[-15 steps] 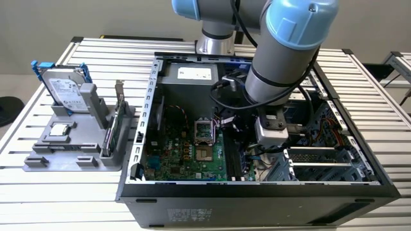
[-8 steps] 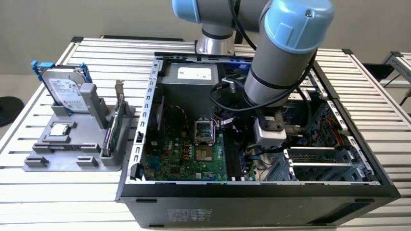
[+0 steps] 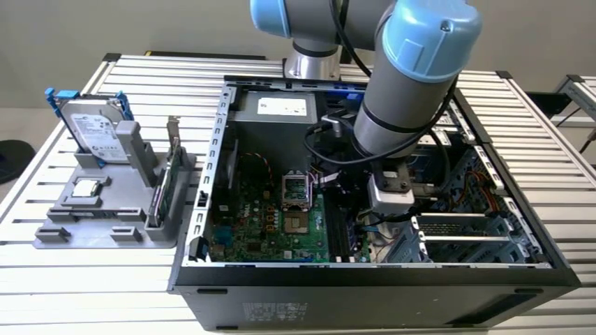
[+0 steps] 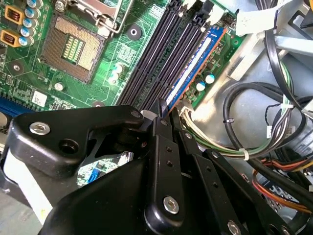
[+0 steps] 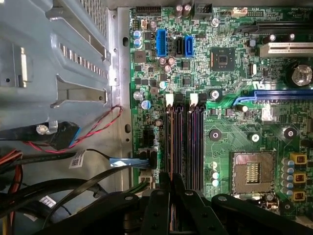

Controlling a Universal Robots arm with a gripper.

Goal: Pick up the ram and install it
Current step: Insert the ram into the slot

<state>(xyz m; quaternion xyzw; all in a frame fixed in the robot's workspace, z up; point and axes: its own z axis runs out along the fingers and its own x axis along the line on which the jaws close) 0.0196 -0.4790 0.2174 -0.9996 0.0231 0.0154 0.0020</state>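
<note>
My gripper (image 3: pixel 380 227) is low inside the open computer case, over the memory slots (image 4: pixel 156 58) at the motherboard's (image 3: pixel 270 223) edge. In both wrist views the black fingers stand close together astride the outermost slot. A thin blue-and-white strip, the ram (image 4: pixel 193 63) seen edge-on, runs along that slot and ends between the fingertips of the gripper (image 4: pixel 166 106). In the first wrist view the ram (image 5: pixel 172 142) passes as a narrow line into the gripper (image 5: pixel 172 182). The ram's faces and how deep it sits are hidden.
Cable bundles (image 4: pixel 254 147) lie beside the slots, and the processor socket (image 5: pixel 253 171) is on their other side. On the exterior view's left a grey fixture (image 3: pixel 102 230) carries a hard drive (image 3: pixel 93 132), a square chip (image 3: pixel 86 187) and a card on edge (image 3: pixel 156 199).
</note>
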